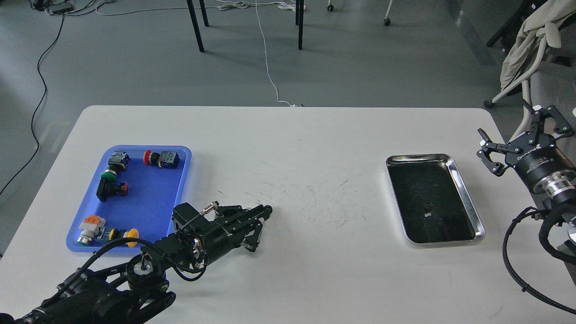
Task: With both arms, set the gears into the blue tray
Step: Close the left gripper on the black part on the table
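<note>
My left gripper (pixel 264 212) is low over the white table just right of the blue tray (pixel 150 193). The gripper's two fingers are drawn together with nothing between them. The blue tray lies at the left and holds several coloured push-button switches (pixel 161 158). My right gripper (pixel 517 132) hangs open and empty past the table's right edge, beside the steel tray (pixel 468 198). A small pale piece (pixel 426 207) lies inside that steel tray.
The table (pixel 315 148) carries faint scuff marks at its middle. Chair legs and cables cross the floor beyond the far edge. A chair with a pale cloth (pixel 531 40) stands at the back right.
</note>
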Controlling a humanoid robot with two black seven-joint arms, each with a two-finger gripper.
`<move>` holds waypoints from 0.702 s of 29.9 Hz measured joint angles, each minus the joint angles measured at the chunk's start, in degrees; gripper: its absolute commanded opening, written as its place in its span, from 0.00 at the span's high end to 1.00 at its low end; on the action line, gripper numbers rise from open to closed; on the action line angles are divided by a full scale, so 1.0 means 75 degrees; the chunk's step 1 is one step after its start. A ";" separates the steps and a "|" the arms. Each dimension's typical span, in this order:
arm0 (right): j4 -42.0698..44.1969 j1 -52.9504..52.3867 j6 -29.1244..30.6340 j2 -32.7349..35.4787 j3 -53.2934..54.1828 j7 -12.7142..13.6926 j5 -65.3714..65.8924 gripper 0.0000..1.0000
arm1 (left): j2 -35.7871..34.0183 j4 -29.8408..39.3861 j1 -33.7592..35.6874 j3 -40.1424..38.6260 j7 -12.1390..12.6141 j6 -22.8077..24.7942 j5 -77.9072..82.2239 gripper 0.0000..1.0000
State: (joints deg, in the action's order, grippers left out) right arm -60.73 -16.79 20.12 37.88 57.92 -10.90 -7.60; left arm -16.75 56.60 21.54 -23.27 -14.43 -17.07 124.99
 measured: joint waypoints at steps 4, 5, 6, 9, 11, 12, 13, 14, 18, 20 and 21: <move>0.0000 0.0000 0.0000 0.0000 0.0000 0.0000 -0.0001 0.05 | -0.0002 0.0001 -0.0091 -0.0017 -0.0015 -0.0071 0.0000 0.92; 0.0000 0.0000 0.0000 0.0000 0.0000 0.0000 -0.0002 0.05 | -0.0003 0.0000 -0.0098 -0.0020 -0.0017 -0.0077 0.0000 0.92; 0.0000 0.0000 0.0000 0.0001 0.0000 0.0000 -0.0003 0.05 | -0.0008 0.0000 -0.0102 -0.0025 -0.0019 -0.0082 0.0000 0.92; 0.0000 0.0000 0.0000 0.0001 0.0000 0.0000 -0.0003 0.05 | -0.0052 0.0002 -0.0105 -0.0042 -0.0032 -0.0139 0.0001 0.92; 0.0000 0.0000 0.0000 0.0000 0.0000 0.0000 -0.0003 0.05 | -0.0101 0.0011 -0.0104 -0.0051 -0.0042 -0.0204 0.0002 0.91; 0.0000 0.0000 0.0000 0.0001 0.0000 0.0000 -0.0003 0.05 | -0.0132 0.0014 -0.0100 -0.0059 -0.0046 -0.0235 0.0002 0.89; 0.0000 0.0000 0.0000 0.0000 0.0000 0.0000 -0.0003 0.05 | -0.0161 0.0017 -0.0092 -0.0068 -0.0051 -0.0263 0.0002 0.84; 0.0000 0.0000 0.0000 0.0001 0.0000 0.0000 -0.0003 0.05 | -0.0175 0.0023 -0.0085 -0.0075 -0.0057 -0.0288 0.0002 0.75; 0.0000 0.0000 0.0000 0.0000 0.0000 0.0000 -0.0003 0.05 | -0.0187 0.0079 -0.0075 -0.0085 -0.0078 -0.0485 0.0003 0.29; 0.0000 0.0000 0.0000 0.0000 0.0000 0.0000 -0.0003 0.05 | -0.0177 0.0128 -0.0075 -0.0082 -0.0086 -0.0569 0.0003 0.08; 0.0000 0.0000 0.0000 0.0001 0.0000 0.0000 -0.0003 0.05 | -0.0168 0.0158 -0.0075 -0.0075 -0.0089 -0.0584 0.0002 0.07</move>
State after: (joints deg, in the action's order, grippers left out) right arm -60.74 -16.79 20.12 37.88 57.92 -10.90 -7.62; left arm -18.01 57.79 20.98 -23.83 -15.09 -21.45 125.01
